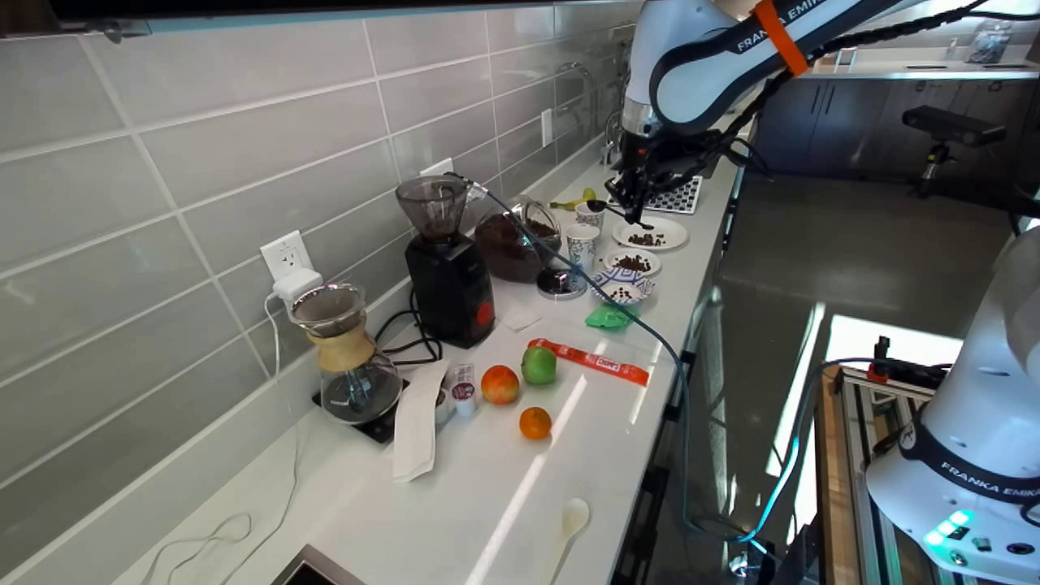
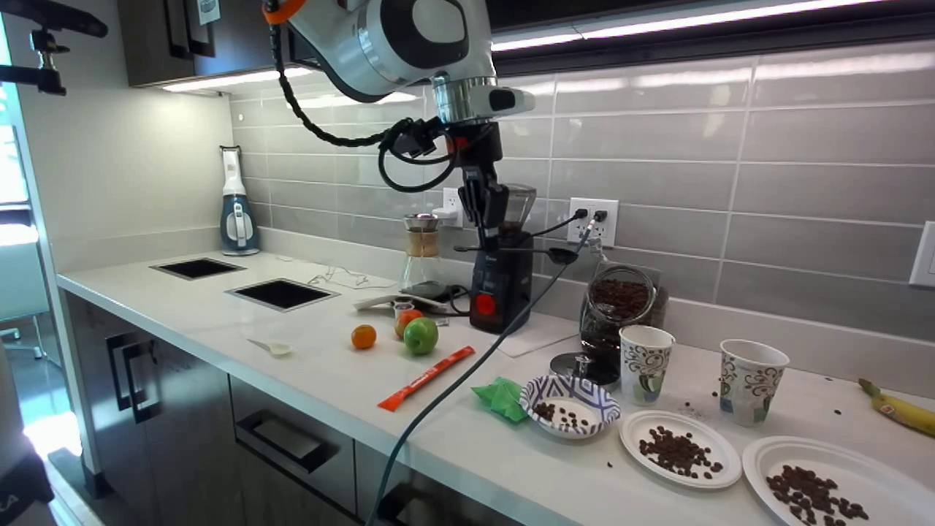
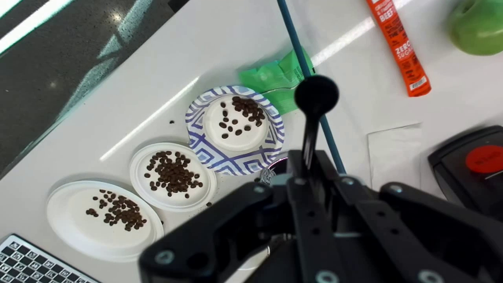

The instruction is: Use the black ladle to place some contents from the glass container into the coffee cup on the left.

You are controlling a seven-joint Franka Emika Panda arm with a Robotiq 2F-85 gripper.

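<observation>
The wall [image 2: 818, 131] is covered with grey tiles [image 2: 825, 241], and the white counter [image 2: 321, 358] has 2 dark openings [image 2: 283, 294]. Under the upper cabinet [image 2: 237, 44] shines a light strip [image 2: 241, 79]; bright patches of light [image 1: 886, 337] lie on the grey floor [image 1: 788, 244].

The jar [image 2: 621, 314] is clear, shiny glass. Near it, the cups [image 2: 644, 369] look like matt paper, the lid [image 1: 561, 283] glossy metal, the grinder [image 1: 447, 280] smooth plastic. Behind it, glossy tiles [image 2: 657, 137]; beneath it, a smooth, shiny counter [image 1: 349, 520].

The wrist view crops the green apple [image 3: 479, 27] at upper right, the checkered board [image 3: 33, 263] at lower left; whether the ladle [image 3: 316, 98] holds anything is unclear.
</observation>
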